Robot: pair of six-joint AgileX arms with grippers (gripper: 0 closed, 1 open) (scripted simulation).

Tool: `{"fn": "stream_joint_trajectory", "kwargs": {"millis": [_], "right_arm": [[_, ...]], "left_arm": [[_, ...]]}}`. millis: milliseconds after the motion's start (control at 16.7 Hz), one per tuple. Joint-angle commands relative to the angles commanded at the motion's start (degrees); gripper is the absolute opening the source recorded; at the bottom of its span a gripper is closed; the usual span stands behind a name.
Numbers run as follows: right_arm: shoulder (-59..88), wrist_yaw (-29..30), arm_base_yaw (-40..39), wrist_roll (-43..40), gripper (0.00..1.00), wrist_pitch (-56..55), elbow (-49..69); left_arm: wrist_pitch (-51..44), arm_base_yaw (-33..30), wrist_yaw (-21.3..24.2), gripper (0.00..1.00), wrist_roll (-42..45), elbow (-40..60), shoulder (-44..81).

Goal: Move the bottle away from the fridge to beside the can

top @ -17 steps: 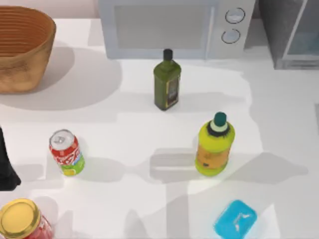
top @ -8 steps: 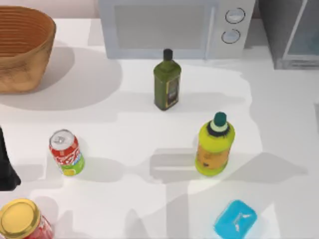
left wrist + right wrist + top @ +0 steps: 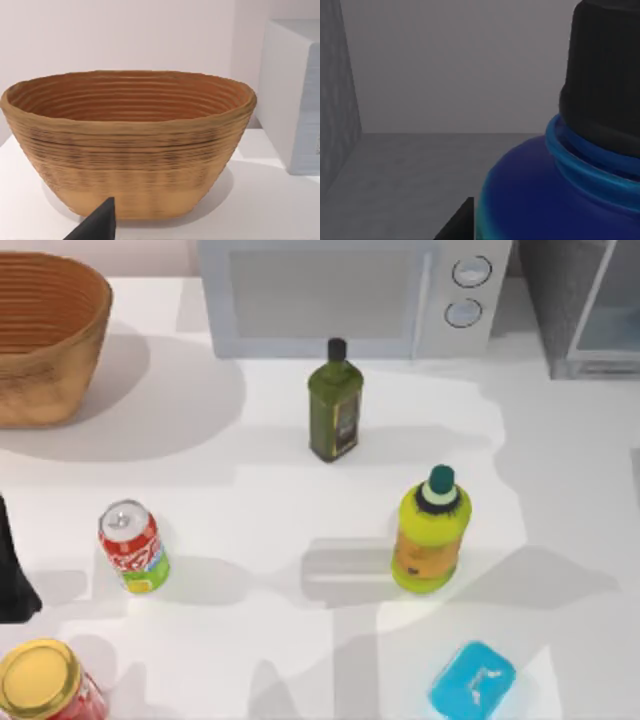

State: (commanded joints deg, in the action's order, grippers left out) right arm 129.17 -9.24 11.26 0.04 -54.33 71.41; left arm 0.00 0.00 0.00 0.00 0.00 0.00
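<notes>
Blue bottle looms right against my right gripper, finger state I cannot tell; misaligned closing could tip it toward the fridge.

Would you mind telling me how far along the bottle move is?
Nothing looks done: no bottle stands beside the can. In hand: the right wrist view sits close against the bottle. Left: carrying it away from the fridge and setting it beside the can.

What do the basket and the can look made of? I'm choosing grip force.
The basket looks like coiled wicker or rattan, matte tan: ridged bands ring its wall. The can looks like thin metal, with a shiny silver top and glossy red printed side, though being rendered leaves that open.
</notes>
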Motion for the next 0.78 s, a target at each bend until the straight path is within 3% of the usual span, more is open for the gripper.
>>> {"fn": "stream_joint_trajectory", "kwargs": {"millis": [360, 780], "right_arm": [[-5.97, -0.11, -0.01, 0.06, 0.00, 7.97, 1.67], [-7.60, -0.52, 0.25, 0.14, 0.00, 7.07, -0.66]], "left_arm": [[0.00, 0.00, 0.00, 1.00, 0.00, 0.00, 0.00], [0.00, 0.00, 0.00, 1.00, 0.00, 0.00, 0.00]]}}
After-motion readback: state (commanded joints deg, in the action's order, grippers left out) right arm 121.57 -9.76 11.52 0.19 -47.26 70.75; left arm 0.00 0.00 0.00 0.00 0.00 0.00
